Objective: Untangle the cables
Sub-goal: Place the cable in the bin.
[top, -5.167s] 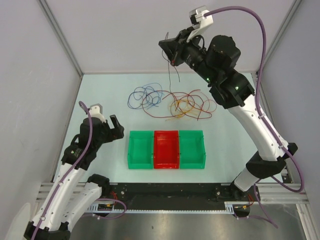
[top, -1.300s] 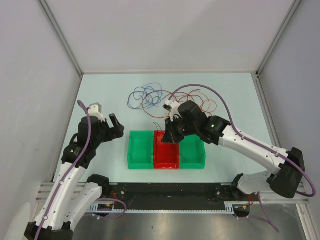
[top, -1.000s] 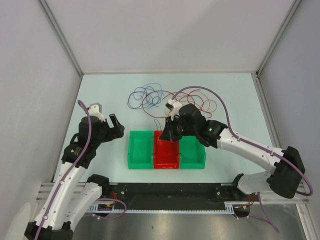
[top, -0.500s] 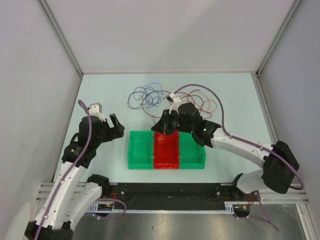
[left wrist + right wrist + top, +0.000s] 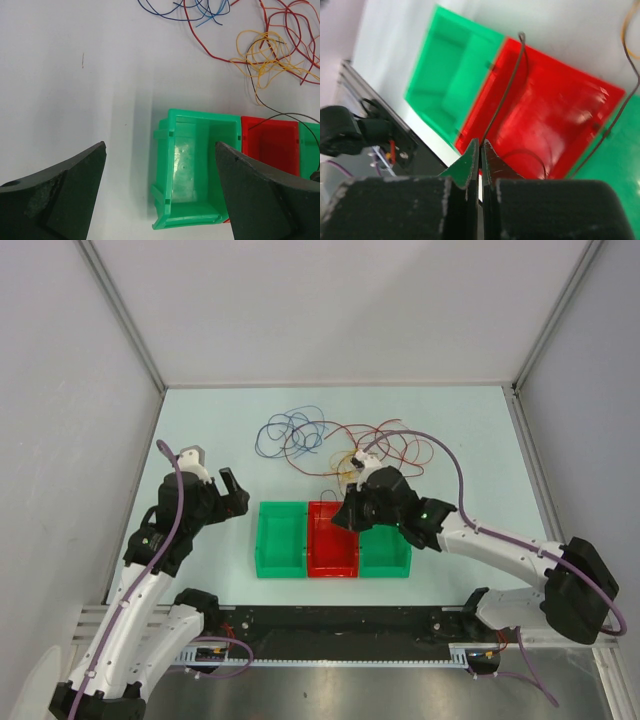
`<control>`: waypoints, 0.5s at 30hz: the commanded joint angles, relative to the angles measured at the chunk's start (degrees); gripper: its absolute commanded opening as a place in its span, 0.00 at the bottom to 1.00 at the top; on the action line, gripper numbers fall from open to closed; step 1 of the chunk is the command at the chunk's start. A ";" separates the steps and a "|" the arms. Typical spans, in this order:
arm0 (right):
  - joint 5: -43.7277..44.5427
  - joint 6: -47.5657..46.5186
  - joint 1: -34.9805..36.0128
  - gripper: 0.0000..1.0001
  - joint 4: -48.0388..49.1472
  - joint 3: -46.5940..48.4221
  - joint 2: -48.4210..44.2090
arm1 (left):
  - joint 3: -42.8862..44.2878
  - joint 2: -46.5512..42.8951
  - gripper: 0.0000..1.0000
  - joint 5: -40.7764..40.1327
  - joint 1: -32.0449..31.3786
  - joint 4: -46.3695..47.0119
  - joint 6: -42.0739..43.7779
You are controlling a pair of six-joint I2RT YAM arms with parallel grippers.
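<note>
Top external first: spotted right pincer (image 5: 348, 512) low over red bin (image 5: 318, 542), the middle one of three bins in a row. Confirmed from right wrist: clenched tight on one thin dark cable (image 5: 507, 85), pinched at the very tips, running up and across the far rim of the red bin, with a loop of it seemingly down inside that bin already. Not let go yet. Found left pincer (image 5: 233, 492) off to the left of the bins, released wide, gripping nothing, hovering apart from everything. Seen through left wrist: left green bin (image 5: 192, 170) with nothing in it. Can't tell about right green bin (image 5: 390, 545): a dark strand crossing its edge, inside or just over it unclear. Behind the bins, on the surface (image 5: 200, 430): blue cables (image 5: 295, 425), red cables (image 5: 400, 440) and yellow-orange cables (image 5: 260, 47) lying in overlapping loops, red crossing into both blue and yellow-orange. Judging progress: early. Counting one strand separated and nearly binned, pending release; leaving the whole blue, red and yellow-orange bundle to pull apart, none of it sorted, left arm not engaged
</note>
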 commanded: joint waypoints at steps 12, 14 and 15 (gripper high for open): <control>5.80 1.20 5.97 0.00 -5.58 -2.87 3.34 | 1.19 -0.44 0.95 0.34 -0.27 1.26 0.52; 6.05 0.85 5.97 0.00 -6.11 -1.64 4.31 | 1.19 -0.44 0.95 0.25 -0.26 1.17 0.43; 6.23 0.68 6.14 0.00 -6.28 -1.20 4.31 | 1.19 -0.36 0.95 0.33 -0.26 1.26 0.52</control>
